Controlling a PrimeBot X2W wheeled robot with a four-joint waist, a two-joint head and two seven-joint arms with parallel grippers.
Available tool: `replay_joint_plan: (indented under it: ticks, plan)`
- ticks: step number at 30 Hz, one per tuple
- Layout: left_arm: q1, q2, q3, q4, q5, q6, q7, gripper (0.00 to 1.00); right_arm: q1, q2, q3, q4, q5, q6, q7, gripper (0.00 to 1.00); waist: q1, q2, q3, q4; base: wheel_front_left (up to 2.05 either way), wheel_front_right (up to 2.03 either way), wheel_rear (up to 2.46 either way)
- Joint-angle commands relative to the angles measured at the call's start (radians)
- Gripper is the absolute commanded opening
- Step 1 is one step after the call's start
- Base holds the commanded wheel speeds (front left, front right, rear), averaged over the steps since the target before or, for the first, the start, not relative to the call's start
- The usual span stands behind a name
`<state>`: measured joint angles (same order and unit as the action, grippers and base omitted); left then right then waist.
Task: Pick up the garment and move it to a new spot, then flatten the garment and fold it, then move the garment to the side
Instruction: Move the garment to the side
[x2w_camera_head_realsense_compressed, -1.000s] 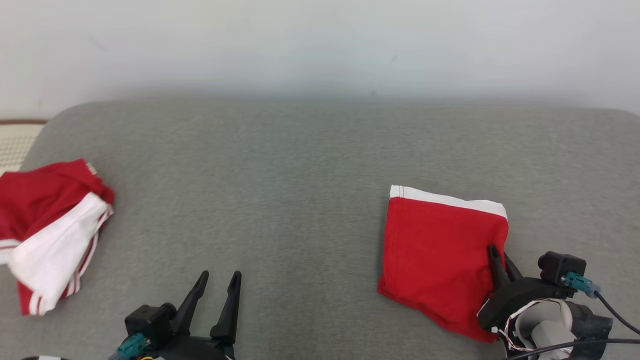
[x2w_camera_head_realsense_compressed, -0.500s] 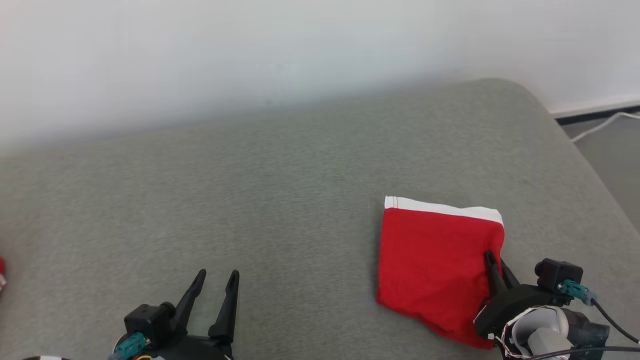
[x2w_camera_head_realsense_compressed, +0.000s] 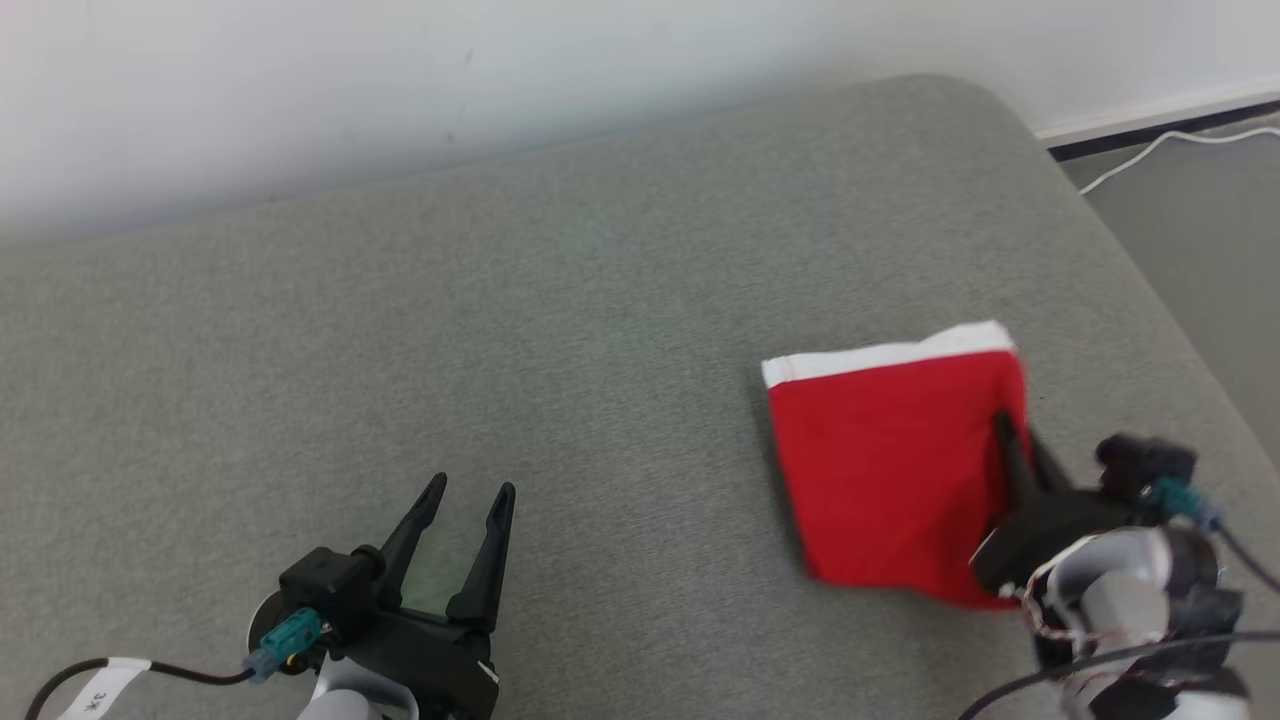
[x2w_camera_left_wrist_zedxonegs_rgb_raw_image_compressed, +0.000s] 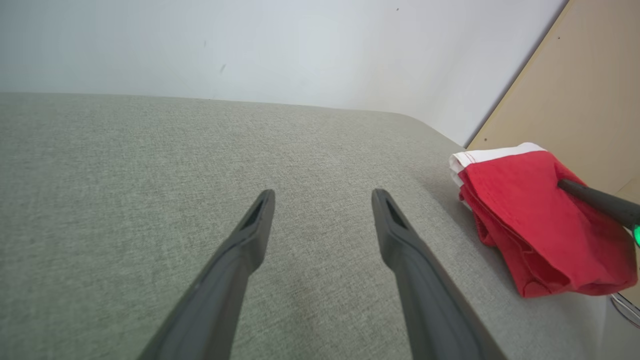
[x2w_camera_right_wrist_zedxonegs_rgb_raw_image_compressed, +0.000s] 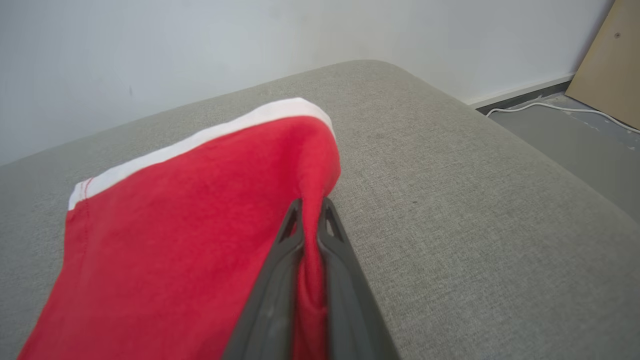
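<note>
my right gripper (x2w_camera_right_wrist_zedxonegs_rgb_raw_image_compressed: 311, 206) is pinched nearly closed on the right-hand edge of the red garment (x2w_camera_right_wrist_zedxonegs_rgb_raw_image_compressed: 175, 240), with a ridge of cloth squeezed between the two dark fingers. from that pinch the fabric drapes away to my left. it is folded into a rough rectangle, plain bright red, with a white band along its far edge and a line of red stitching at the band's corner. the cloth looks soft and matte like a knit. from the left wrist view its layers bunch at the near side, where they rest on the surface.

my left gripper (x2w_camera_head_realsense_compressed: 470, 487) stands wide open and holds nothing. its long tapered fingers point over bare fabric, well apart from the garment.

the garment sits toward the right end of a grey upholstered pad (x2w_camera_head_realsense_compressed: 560, 300), which has a fine woven texture and a rounded far-right corner. behind it is a plain white wall (x2w_camera_head_realsense_compressed: 400, 80). past the right end lie a grey floor (x2w_camera_head_realsense_compressed: 1200, 240), a dark baseboard and a white cable (x2w_camera_right_wrist_zedxonegs_rgb_raw_image_compressed: 550, 106), and a pale wooden panel (x2w_camera_left_wrist_zedxonegs_rgb_raw_image_compressed: 575, 100) leans there.
</note>
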<state>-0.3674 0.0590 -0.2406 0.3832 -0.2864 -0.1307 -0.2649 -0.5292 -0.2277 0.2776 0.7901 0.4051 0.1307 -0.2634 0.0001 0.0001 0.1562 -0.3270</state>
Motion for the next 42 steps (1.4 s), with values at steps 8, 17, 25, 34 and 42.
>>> replay_joint_plan:
  ticks: [8,17,25,34,42]
  plan:
    - [-0.032,0.023,-0.012,-0.025,0.029,0.0,0.0,1.0,-0.158,-0.103,-0.127,0.063,-0.134,0.0,0.0,0.0,-0.0001,-0.0001,0.104,0.123,0.0,0.0,0.0]
    - [-0.043,0.031,-0.015,-0.036,0.033,0.0,0.0,1.0,-0.233,-0.191,-0.29,0.157,-0.271,0.0,0.0,0.0,-0.0001,-0.0001,0.133,0.198,0.0,0.0,0.0]
    - [-0.052,0.032,-0.014,-0.04,0.034,0.0,0.0,1.0,-0.247,-0.196,-0.426,0.15,-0.392,0.0,0.0,0.0,-0.0001,-0.0001,0.146,0.217,0.0,0.0,0.0]
    - [-0.054,0.032,-0.014,-0.041,0.036,0.0,0.0,1.0,-0.253,-0.177,-0.577,0.135,-0.543,0.0,0.0,0.0,-0.0001,-0.0001,0.15,0.225,0.0,0.0,0.0]
    - [-0.047,0.025,-0.011,-0.029,0.026,0.0,0.0,1.0,-0.239,-0.137,-0.685,0.091,-0.639,0.0,0.0,1.0,-0.0001,-0.0001,0.139,0.226,0.0,0.0,0.0]
